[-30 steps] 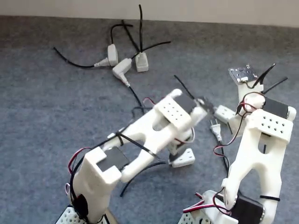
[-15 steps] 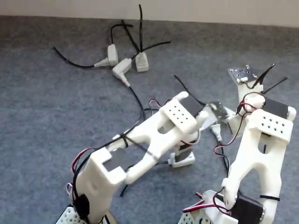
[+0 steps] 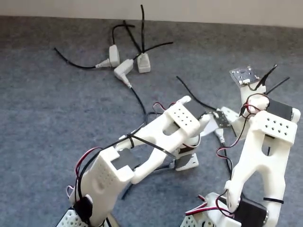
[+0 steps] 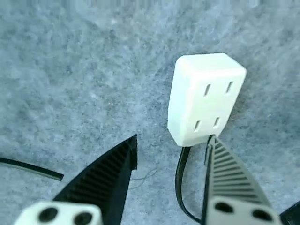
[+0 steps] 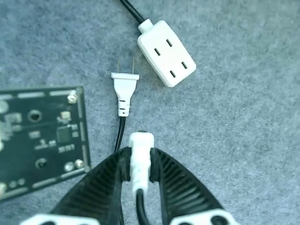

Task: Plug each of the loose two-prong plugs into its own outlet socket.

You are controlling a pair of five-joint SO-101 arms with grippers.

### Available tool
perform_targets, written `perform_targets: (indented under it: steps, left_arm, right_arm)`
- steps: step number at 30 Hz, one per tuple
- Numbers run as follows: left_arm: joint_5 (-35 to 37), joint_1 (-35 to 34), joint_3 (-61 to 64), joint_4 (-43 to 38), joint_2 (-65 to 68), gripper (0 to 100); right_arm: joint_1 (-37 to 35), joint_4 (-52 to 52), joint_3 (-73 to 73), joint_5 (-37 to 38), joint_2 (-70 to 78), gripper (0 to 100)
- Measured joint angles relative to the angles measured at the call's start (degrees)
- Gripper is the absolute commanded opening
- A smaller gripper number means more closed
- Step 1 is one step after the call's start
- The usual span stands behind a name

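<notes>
A white outlet block [image 4: 204, 98] with two pairs of slots lies on the grey carpet, its black cord running back between my left gripper's fingers. The left gripper [image 4: 172, 143] is open just short of the block, one fingertip [image 4: 213, 145] touching its cord end. My right gripper [image 5: 140, 157] is shut on a white plug body [image 5: 140, 161] with a black cord. Beyond it lie a loose two-prong plug [image 5: 124, 89] and a second outlet block [image 5: 166, 47]. In the high view, the loose plug [image 3: 220, 136] lies between the arms.
The left arm's camera board [image 5: 40, 138] hangs close beside the right gripper. The outlet [image 3: 188, 162] block at the left gripper lies under the left arm. Three white plug or socket pieces [image 3: 124, 68] with black cords sit at the far side of the carpet.
The left arm has swung right and dropped toward the outlet block, and its camera board now covers part of the other block. The right arm has kept still.
</notes>
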Motion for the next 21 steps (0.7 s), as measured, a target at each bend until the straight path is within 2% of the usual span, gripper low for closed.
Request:
perform_targets:
  steps: [7,11,15,21]
  left_arm:
    - [2.1,-0.6,-6.9,4.7,-1.4,23]
    - [1.4,-0.7,-7.4,6.6,-3.5,29]
    - [0.3,0.3,-6.3,6.5,-3.7,29]
    - [-1.8,0.6,-4.8,1.3,-1.1,29]
  right_arm:
    - [0.3,0.0,-0.2,0.0,0.0,0.8]
    - [0.4,-0.7,-0.2,0.0,-0.2,0.8]
    - [1.6,-2.5,0.0,0.2,-0.2,0.8]
    - [3.0,-4.0,0.0,0.2,-0.1,0.8]
